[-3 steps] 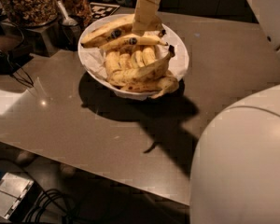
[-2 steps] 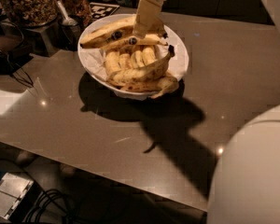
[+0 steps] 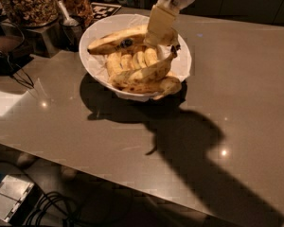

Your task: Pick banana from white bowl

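We see a wide grey-brown tabletop (image 3: 241, 74) filling most of the view, with a large dark shadow lying across its lower right part. Along the far left edge stands a big glass jar (image 3: 27, 3) of brownish dry food, with a second, smaller jar (image 3: 78, 2) and a metal scoop (image 3: 66, 14) just beside it. The white bowl (image 3: 95, 69) sits on the tabletop near those jars, round and broad, with a crinkled paper lining (image 3: 182, 63) showing along its right side. Inside it we count several yellow, brown-freckled bananas; two fatter ones (image 3: 146, 74) lie along the near rim. The banana (image 3: 114, 42) is held over the far part of the bowl, above the others. The pincer (image 3: 161, 32) comes down from the top edge and is clamped on that banana. A small dark-blue oval sticker (image 3: 127, 43) marks the banana at mid-length.
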Action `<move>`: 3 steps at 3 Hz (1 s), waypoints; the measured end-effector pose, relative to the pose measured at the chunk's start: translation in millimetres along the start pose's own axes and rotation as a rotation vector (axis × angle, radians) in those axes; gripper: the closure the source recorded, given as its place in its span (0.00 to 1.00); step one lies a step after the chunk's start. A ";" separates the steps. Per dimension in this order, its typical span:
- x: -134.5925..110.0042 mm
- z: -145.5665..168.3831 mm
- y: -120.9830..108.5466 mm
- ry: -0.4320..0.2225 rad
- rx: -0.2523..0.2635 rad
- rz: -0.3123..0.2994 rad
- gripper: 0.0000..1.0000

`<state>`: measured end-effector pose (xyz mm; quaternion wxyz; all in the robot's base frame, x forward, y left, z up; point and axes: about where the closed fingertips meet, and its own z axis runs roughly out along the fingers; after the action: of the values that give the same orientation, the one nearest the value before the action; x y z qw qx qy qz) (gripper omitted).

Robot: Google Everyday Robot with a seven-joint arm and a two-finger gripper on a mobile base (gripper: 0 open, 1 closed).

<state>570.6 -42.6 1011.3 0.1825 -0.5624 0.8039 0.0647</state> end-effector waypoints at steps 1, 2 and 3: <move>14.5 -9.3 16.9 0.020 0.025 0.068 1.00; 29.1 -18.1 35.3 0.043 0.051 0.139 1.00; 46.4 -31.3 53.0 0.067 0.088 0.214 1.00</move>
<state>500.6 -74.1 1017.9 0.1720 -0.4665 0.8671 0.0295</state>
